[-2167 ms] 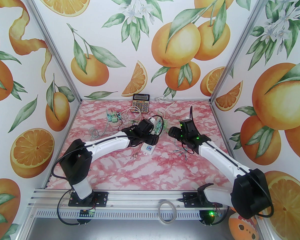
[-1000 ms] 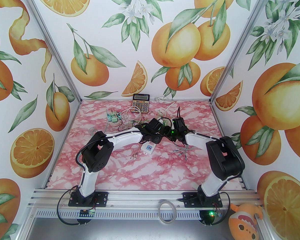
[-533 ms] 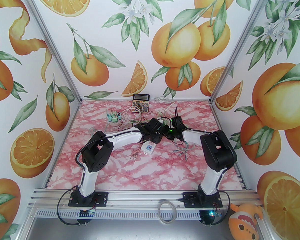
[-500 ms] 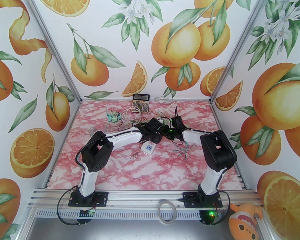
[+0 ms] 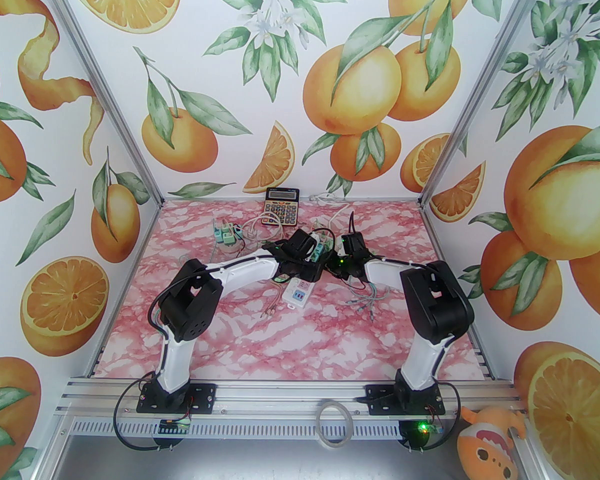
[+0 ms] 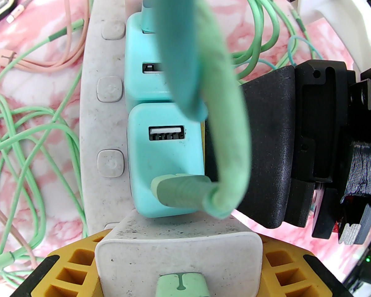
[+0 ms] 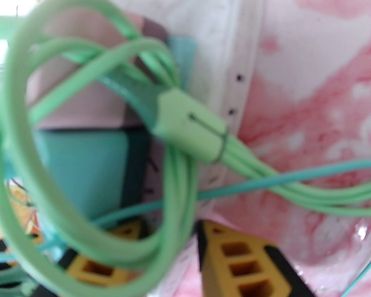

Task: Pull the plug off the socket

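Note:
A white socket strip [image 5: 298, 294] lies mid-table, and my left gripper [image 5: 304, 263] is shut across it. In the left wrist view its yellow pads [image 6: 71, 268] flank the strip [image 6: 109, 73]. A teal plug [image 6: 164, 153] with a green cable sits in the strip just ahead of those pads. My right gripper [image 5: 334, 260] comes in from the right, with one black finger [image 6: 266, 141] pressed on the plug's right side. Its other finger is hidden. In the right wrist view the plug [image 7: 80, 172] sits just above the narrow gap between its fingertips [image 7: 173, 268], under green cable loops.
A second teal plug [image 6: 145, 57] sits further along the strip. Green and pink cables [image 5: 362, 303] trail over the pink marble table. A calculator [image 5: 281, 207] stands at the back, more teal plugs [image 5: 223, 233] lie at the back left, and a tape ring [image 5: 334, 424] rests on the front rail.
The right arm swung in from the right and its jaws narrowed beside the plug. In the last half second the left arm shifted back and left, uncovering more of the strip's near end.

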{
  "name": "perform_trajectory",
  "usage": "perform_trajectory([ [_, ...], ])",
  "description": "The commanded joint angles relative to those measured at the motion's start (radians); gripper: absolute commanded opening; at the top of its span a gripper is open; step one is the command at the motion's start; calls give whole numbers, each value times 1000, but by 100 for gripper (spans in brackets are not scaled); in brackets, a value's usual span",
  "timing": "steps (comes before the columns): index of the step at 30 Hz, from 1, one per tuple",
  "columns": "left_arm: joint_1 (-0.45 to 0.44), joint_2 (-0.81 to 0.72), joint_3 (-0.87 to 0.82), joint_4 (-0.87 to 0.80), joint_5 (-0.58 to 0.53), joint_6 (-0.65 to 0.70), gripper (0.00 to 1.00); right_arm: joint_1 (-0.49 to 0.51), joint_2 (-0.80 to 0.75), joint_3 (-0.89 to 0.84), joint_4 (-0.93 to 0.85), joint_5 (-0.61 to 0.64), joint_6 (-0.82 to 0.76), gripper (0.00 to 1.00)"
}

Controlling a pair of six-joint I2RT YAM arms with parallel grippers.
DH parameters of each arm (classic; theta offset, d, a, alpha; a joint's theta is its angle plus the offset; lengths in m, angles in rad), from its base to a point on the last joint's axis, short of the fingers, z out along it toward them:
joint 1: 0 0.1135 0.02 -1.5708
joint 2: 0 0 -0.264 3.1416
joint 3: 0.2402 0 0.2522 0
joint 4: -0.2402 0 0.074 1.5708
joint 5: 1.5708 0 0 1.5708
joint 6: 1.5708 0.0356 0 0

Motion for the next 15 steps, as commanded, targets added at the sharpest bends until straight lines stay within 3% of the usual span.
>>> perform_trajectory([
  [1, -17, -30, 34, -12, -54, 24, 41, 8, 59, -23, -143, 79, -30, 32],
  [7, -62, -44, 36, -35, -205, 73, 41, 8, 62, -15, -158, 90, -32, 32],
  [15, -72, -78, 38, -37, -252, 80, 41, 7, 64, -5, -188, 104, -43, 32],
])
